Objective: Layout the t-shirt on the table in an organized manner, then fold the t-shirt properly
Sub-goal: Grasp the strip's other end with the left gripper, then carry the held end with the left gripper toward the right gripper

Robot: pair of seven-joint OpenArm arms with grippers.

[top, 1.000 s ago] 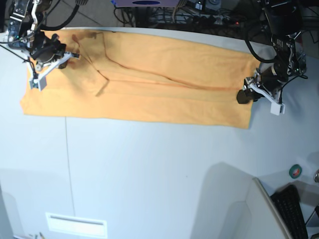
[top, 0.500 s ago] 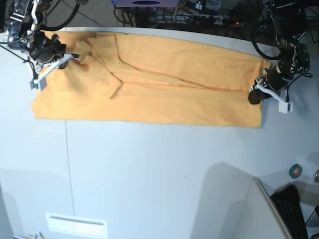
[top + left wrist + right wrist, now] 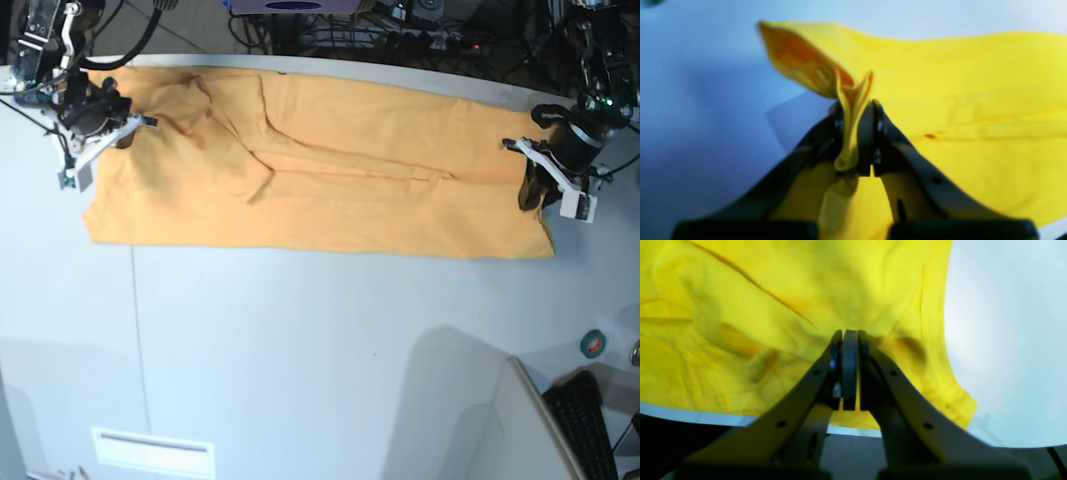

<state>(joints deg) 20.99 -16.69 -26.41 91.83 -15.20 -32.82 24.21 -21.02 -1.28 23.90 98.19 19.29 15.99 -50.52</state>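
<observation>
Both sets of fingers (image 3: 855, 133) (image 3: 849, 370) pinch the t-shirt (image 3: 330, 160) — one at each end.

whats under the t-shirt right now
Only the table shows around and beneath the t-shirt. The cloth lies flat with no bulge, but whatever it covers is hidden.

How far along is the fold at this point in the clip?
Done: the t-shirt lies as a long, narrow folded band across the table. In hand: the left gripper pinches cloth at one end, and the right gripper is shut at the other end. Left: folding the band crosswise into a compact stack.
</observation>
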